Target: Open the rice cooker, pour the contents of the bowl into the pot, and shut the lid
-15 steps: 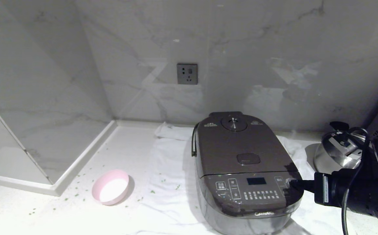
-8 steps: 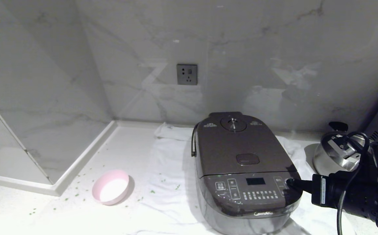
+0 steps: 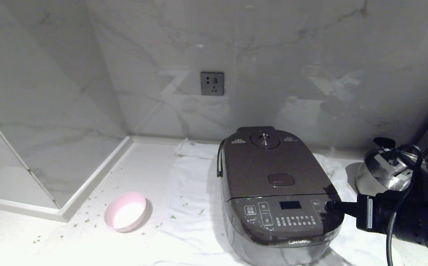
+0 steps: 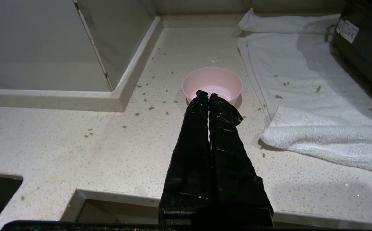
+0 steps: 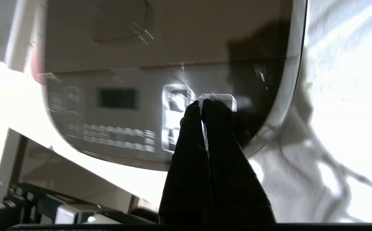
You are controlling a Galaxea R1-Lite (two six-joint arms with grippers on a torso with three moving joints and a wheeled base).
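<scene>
The dark brown rice cooker [image 3: 277, 192] stands on a white towel with its lid [image 3: 269, 166] down, so the pot is hidden. My right gripper [image 3: 330, 205] is shut, and its tip is at the right end of the cooker's front button panel [image 5: 115, 106]. The right wrist view shows that gripper [image 5: 201, 102] over the two rightmost buttons. The pink bowl [image 3: 125, 211] sits on the counter to the cooker's left, its inside pale. Small green bits [image 3: 88, 220] lie scattered around it. My left gripper [image 4: 208, 94] is shut, parked short of the bowl [image 4: 212, 80] and out of the head view.
A shiny steel pan [image 3: 384, 173] stands behind my right arm. The white towel [image 3: 192, 192] spreads under and left of the cooker. A raised ledge [image 3: 62, 212] with a glass panel borders the counter on the left. A wall socket [image 3: 211, 84] is behind.
My right gripper's tip has stayed at the front right of the cooker's panel, with only a slight wobble. The bowl, the cooker and the left arm have not moved.
</scene>
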